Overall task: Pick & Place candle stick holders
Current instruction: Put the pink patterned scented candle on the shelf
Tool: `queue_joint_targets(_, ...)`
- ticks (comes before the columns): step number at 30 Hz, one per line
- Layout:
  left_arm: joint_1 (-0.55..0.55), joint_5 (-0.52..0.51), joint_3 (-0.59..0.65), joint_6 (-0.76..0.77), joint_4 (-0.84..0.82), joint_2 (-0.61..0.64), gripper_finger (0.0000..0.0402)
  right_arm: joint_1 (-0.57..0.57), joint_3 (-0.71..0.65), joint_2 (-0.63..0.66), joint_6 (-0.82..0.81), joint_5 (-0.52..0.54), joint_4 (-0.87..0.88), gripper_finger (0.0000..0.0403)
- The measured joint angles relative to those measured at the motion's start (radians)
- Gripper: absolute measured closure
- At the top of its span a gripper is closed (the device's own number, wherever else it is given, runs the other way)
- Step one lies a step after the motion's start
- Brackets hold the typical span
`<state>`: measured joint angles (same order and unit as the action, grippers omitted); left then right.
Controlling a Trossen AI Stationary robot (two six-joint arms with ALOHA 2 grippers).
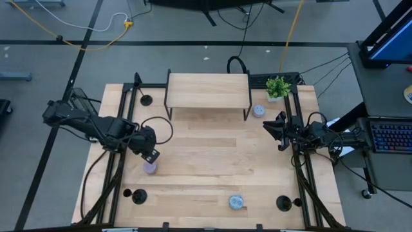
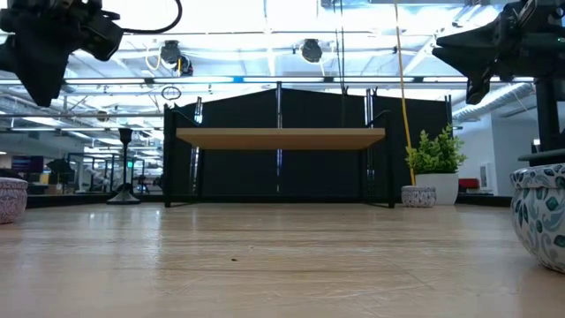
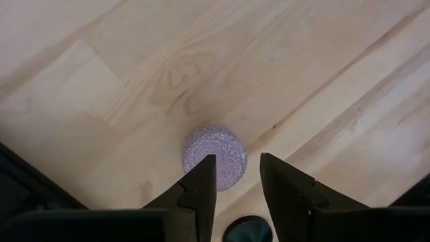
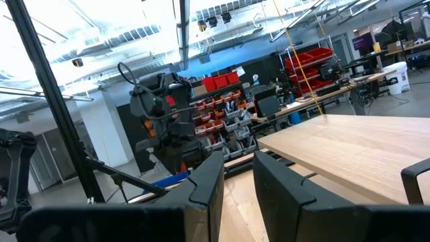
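Bright, even overhead light, with glare and strong backlighting at table height.

Seen from above, the wooden table (image 1: 212, 161) is evenly lit and shadows under the arms are soft and small. In the low view, ceiling lights (image 2: 265, 18) blow out to white, the shelf (image 2: 280, 138) and arms read as dark silhouettes, and the near tabletop blurs. The right wrist view tilts, with bright ceiling strips.

both arms were dark, jointed and bulky, with black cables looping from them. the left gripper (image 3: 235, 185) had two wedge-shaped black fingers; the right gripper (image 4: 238, 181) had the same.
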<state>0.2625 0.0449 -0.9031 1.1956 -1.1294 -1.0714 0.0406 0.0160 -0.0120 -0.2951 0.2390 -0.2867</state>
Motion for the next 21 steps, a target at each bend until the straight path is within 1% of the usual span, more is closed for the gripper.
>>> queue_joint_targets(5,0.020,-0.019,0.000,-0.004,-0.002,-0.052,0.0278,0.000,0.000,0.000,0.000,0.000,0.000,0.0330)
queue_joint_targets(8,0.028,-0.018,0.000,0.002,-0.006,-0.082,0.0260,0.000,0.000,0.000,0.000,0.000,0.000,0.0330)
queue_joint_targets(12,0.042,-0.015,0.000,0.018,-0.014,-0.114,0.0216,0.000,0.000,0.000,-0.005,0.000,0.000,0.0330)
queue_joint_targets(21,0.067,-0.020,0.000,0.097,-0.053,-0.140,0.0092,0.000,0.000,0.000,-0.007,0.000,0.000,0.0330)
